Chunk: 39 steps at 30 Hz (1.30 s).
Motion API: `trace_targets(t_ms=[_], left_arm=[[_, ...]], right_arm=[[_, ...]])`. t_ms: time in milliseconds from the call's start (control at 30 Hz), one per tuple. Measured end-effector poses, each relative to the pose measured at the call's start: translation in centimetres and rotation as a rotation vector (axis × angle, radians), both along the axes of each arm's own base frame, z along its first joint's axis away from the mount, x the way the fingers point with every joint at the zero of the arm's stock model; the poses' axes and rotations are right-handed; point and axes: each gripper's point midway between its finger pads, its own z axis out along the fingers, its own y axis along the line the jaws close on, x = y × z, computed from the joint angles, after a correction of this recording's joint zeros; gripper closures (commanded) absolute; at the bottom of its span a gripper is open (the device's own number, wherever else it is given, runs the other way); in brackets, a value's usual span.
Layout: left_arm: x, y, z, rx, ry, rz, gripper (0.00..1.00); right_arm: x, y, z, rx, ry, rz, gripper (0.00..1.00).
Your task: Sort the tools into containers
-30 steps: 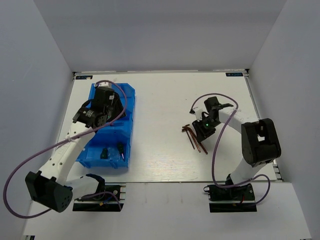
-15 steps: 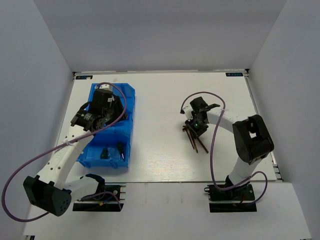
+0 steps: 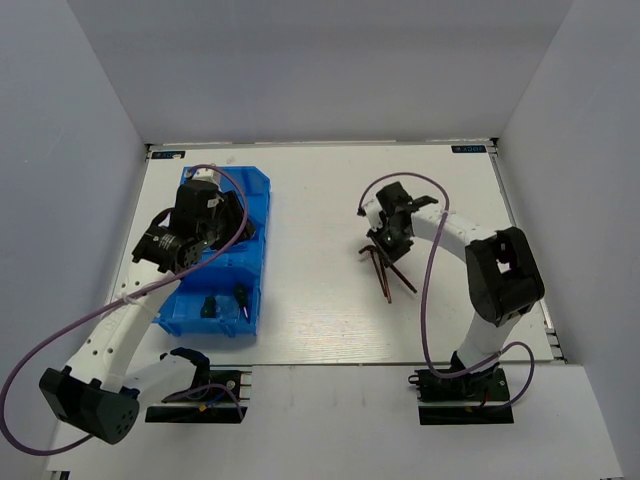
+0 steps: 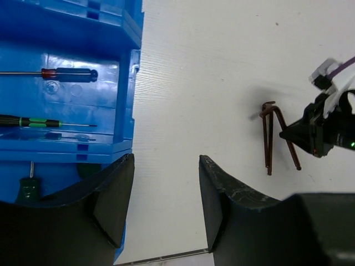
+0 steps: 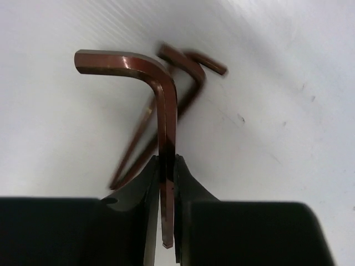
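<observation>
My right gripper (image 5: 167, 159) is shut on the long shank of a dark-red hex key (image 5: 165, 111), its bent end pointing away from the fingers. Two more hex keys (image 5: 186, 83) lie blurred on the white table behind it. From above, the right gripper (image 3: 385, 238) sits at the far end of the hex key pile (image 3: 392, 275). My left gripper (image 4: 166, 159) is open and holds nothing, raised above the blue bin (image 4: 126, 116) near its right wall. Two thin screwdrivers (image 4: 69, 73) (image 4: 33, 122) lie in the middle compartment. A green-handled screwdriver (image 4: 28, 188) lies in the near one.
The blue bin (image 3: 255, 215) stands at the left of the white table, long side running front to back. Grey walls enclose the table on three sides. A purple cable (image 3: 425, 290) loops beside the right arm. The right gripper (image 4: 327, 130) also shows in the left wrist view.
The right gripper moved left and farther back along the hex keys and closed on one of them. The left arm shifted slightly left over the bin, jaws unchanged.
</observation>
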Motion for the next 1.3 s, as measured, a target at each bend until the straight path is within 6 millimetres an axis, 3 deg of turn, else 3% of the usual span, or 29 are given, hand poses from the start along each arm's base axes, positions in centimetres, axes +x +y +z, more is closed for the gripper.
trace_targets(t_ms=[67, 267, 367, 467, 600, 667, 833, 1133, 1300], left_arm=[[0.0, -0.3, 0.4, -0.017, -0.013, -0.015, 0.39], [0.0, -1.4, 1.5, -0.067, -0.065, -0.066, 0.39], [-0.4, -1.6, 2.3, -0.085, -0.101, -0.087, 0.39], [-1.0, -1.4, 3.9, -0.104, -0.161, -0.095, 0.39], [-2.1, -0.9, 5.8, -0.122, -0.227, -0.096, 0.39], [-2.3, -0.8, 6.3, -0.125, -0.244, -0.094, 0.39], [-2.9, -0.4, 7.0, -0.138, -0.267, -0.079, 0.39], [-4.1, 0.0, 5.6, -0.158, -0.238, -0.057, 0.39], [-4.3, 0.1, 5.2, -0.159, -0.222, -0.053, 0.39]], right_arm=[[0.7, 2.1, 2.5, 0.100, 0.015, 0.035, 1.00], [4.7, 10.8, 12.7, 0.406, -0.079, 0.223, 1.00], [8.0, 16.0, 15.5, 0.528, -0.124, 0.305, 1.00], [9.7, 20.3, 15.5, 0.646, -0.131, 0.367, 1.00], [10.7, 24.9, 13.3, 0.757, -0.120, 0.395, 1.00], [12.2, 27.4, 12.5, 0.804, -0.156, 0.393, 1.00], [16.5, 33.3, 13.4, 0.919, -0.349, 0.401, 1.00], [17.1, 38.2, 19.0, 1.026, -0.659, 0.491, 1.00], [15.8, 40.7, 20.2, 1.060, -0.766, 0.549, 1.00]])
